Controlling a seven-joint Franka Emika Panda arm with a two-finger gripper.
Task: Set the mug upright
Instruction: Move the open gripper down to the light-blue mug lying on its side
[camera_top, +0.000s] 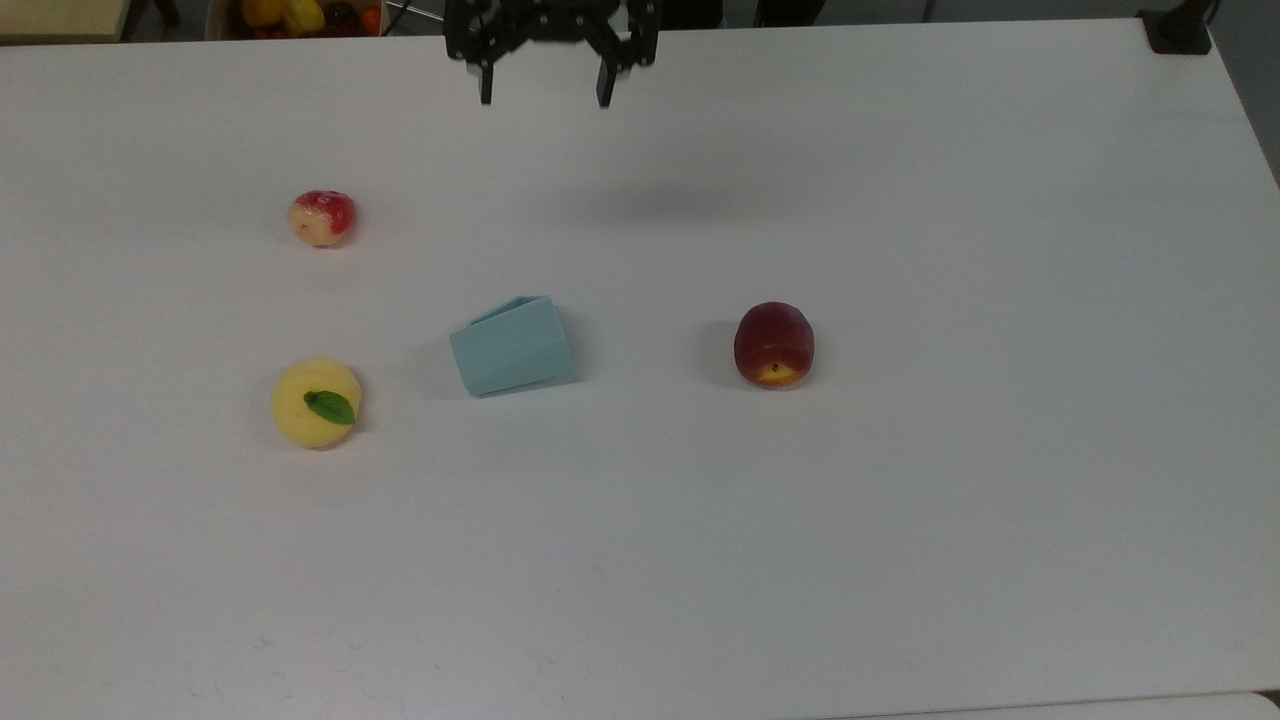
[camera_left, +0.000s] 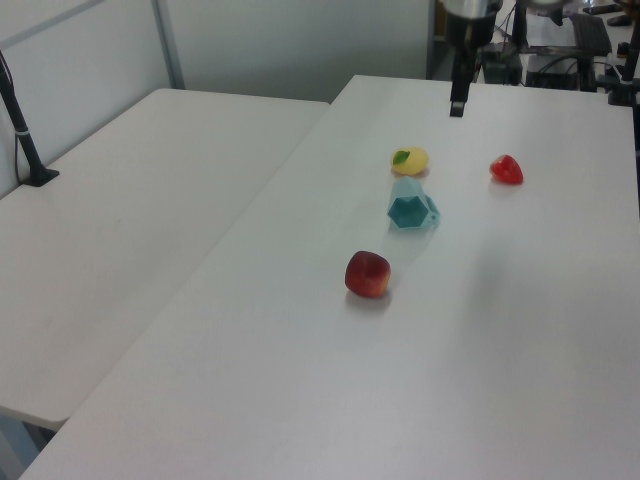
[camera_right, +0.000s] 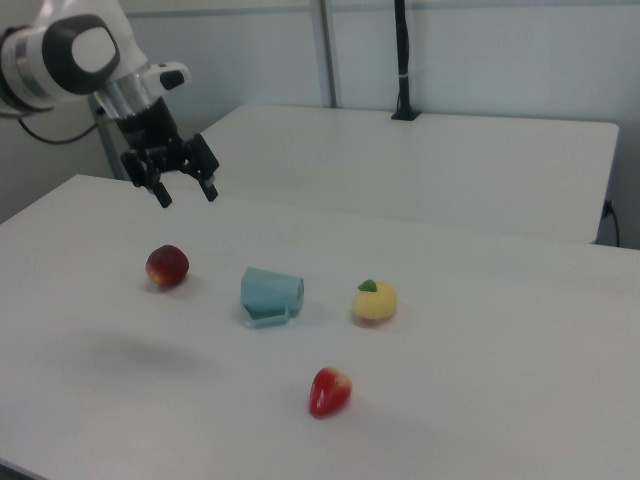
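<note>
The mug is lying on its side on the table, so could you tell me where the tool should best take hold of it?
Probably across the faceted body of the mug, coming down from above with the open tool. It lies on its side, wide mouth toward the top view's right, so the flat facets offer opposing faces.

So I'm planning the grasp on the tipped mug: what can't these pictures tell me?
- Mug handle: top view, partly hidden by the body.
- Mug inside: left view, too small and dark.
- Arm above the gripper: top view, cut by the upper edge.
</note>
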